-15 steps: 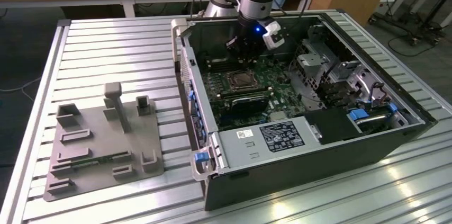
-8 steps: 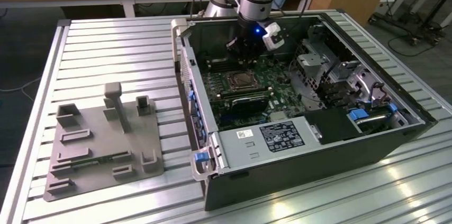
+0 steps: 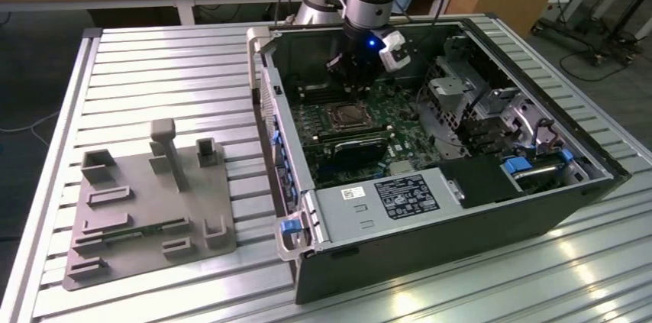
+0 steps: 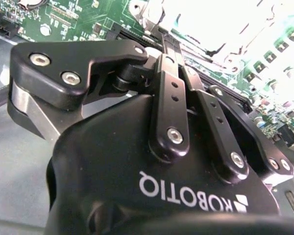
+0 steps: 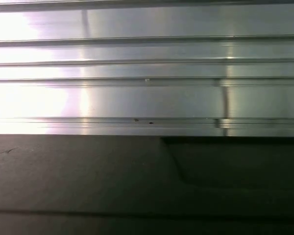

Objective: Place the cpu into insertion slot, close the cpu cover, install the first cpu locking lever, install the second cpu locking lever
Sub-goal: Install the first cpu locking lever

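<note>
Motherboard (image 3: 392, 128) green fills the floor of the open computer case (image 3: 428, 247), and on it we see the insertion slot (image 3: 346, 117), a square socket ringed by silver metal, lying just below the gripper (image 3: 352, 79) in the exterior view. The gripper hangs inside the case, close above the board and right at the socket's far edge. In the second wrist view its two black fingers (image 4: 171, 112) run side by side toward a glaring white patch over the board, tips pressed together with nothing seen between them. We cannot tell the cpu from the socket's metal. A white-labelled grey box (image 3: 392, 197) sits at the case's near end; we leave its print unread. A grey fixture (image 3: 148, 208) rests on the ribbed tabletop (image 3: 153, 63).
</note>
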`<state>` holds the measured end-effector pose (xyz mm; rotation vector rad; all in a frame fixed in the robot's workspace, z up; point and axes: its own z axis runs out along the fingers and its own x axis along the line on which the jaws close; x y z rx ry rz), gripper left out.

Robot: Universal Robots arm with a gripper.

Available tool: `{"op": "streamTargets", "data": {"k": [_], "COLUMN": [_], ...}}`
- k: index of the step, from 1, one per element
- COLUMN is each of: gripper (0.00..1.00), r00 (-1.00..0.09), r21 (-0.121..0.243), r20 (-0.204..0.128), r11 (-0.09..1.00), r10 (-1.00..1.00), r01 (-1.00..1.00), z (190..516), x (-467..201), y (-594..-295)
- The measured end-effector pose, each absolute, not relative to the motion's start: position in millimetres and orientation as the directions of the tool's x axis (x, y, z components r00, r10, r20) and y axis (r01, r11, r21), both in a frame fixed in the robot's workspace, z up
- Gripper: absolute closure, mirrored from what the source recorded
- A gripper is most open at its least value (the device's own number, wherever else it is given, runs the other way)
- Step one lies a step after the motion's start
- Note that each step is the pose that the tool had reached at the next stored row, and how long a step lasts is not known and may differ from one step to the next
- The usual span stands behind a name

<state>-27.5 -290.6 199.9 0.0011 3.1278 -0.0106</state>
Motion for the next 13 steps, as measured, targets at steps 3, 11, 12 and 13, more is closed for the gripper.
{"op": "streamTargets", "data": {"k": [3,11,12,13], "gripper": [0.90,0.90,0.90,0.90], "r00": [-1.000,-1.000,-1.000,-1.000], "r21": [-0.009,-0.032,-0.033,-0.035], "r20": [-0.014,-0.014,-0.014,-0.014], "r11": [1.000,0.999,0.999,0.999], "r10": [0.001,0.000,0.000,0.000], "r01": [0.001,0.001,0.001,0.001], "z": [199.8,199.6,199.4,199.1], "x": [-27.5,-27.5,-27.5,-27.5], "y": [-290.5,-290.6,-290.6,-290.6]}}
